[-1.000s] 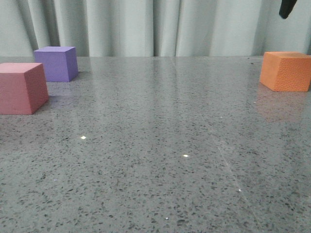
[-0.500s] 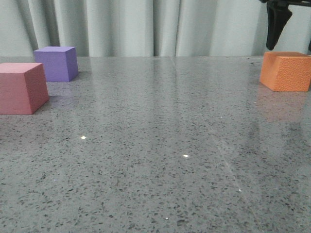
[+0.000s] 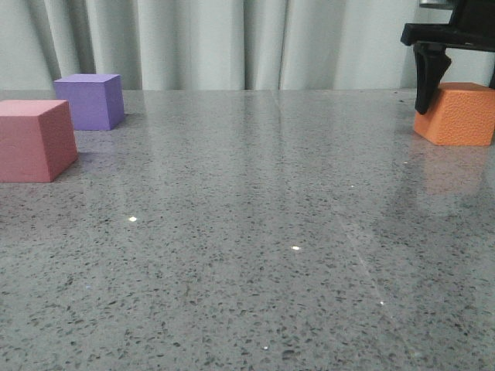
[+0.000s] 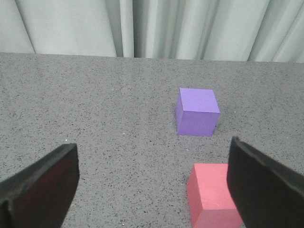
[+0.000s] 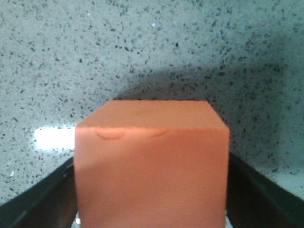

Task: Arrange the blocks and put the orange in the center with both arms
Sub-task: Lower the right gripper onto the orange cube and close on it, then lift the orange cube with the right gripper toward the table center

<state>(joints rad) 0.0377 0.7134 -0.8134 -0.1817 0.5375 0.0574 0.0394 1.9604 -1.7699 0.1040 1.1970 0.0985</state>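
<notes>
The orange cube (image 3: 456, 114) rests on the table at the far right, near the back edge. My right gripper (image 3: 461, 104) has come down over it and stands open, one dark finger (image 3: 429, 77) against the cube's left side. In the right wrist view the orange cube (image 5: 152, 161) fills the gap between the fingers of that gripper (image 5: 152, 209). The pink cube (image 3: 35, 139) sits at the far left, with the purple cube (image 3: 90, 100) just behind it. My left gripper (image 4: 153, 156) hangs open above bare table, the pink cube (image 4: 211, 190) beside one finger and the purple cube (image 4: 197, 111) farther off.
The speckled grey stone table (image 3: 247, 232) stretches wide between the cubes on the left and the orange one on the right. A pale curtain (image 3: 232, 39) hangs behind the table's back edge.
My right gripper has come down from the top right corner until its fingers straddle the orange cube. All three cubes stay where they were.
</notes>
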